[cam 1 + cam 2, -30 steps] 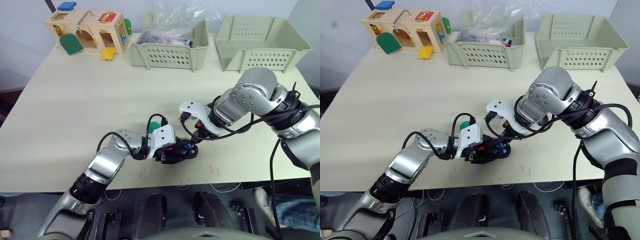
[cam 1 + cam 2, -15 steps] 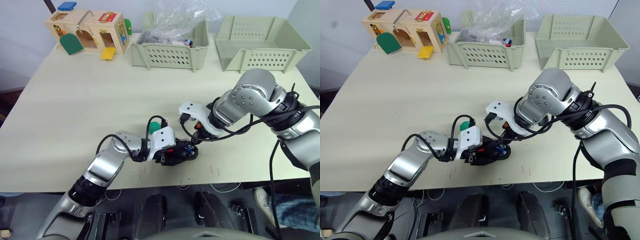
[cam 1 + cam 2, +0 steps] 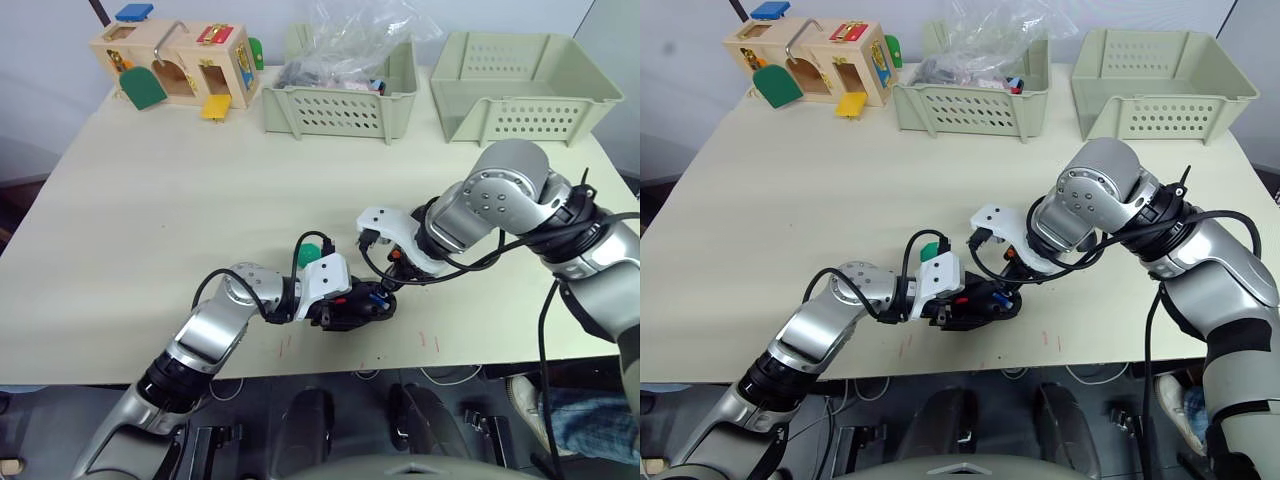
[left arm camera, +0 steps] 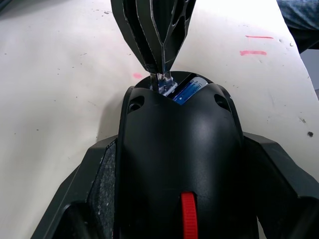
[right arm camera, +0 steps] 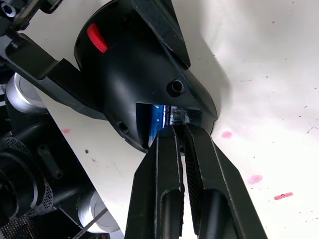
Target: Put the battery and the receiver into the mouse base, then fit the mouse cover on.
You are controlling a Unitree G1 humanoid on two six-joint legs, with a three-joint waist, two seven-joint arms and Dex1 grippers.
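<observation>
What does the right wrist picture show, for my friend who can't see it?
The right gripper, its two black fingers nearly shut, pokes a tiny receiver into the open back of a black mouse base beside a blue battery. The left gripper clamps the base, which has a red wheel, on a pale table.

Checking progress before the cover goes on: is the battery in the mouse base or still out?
In. The blue battery lies inside the compartment of the mouse base.
</observation>
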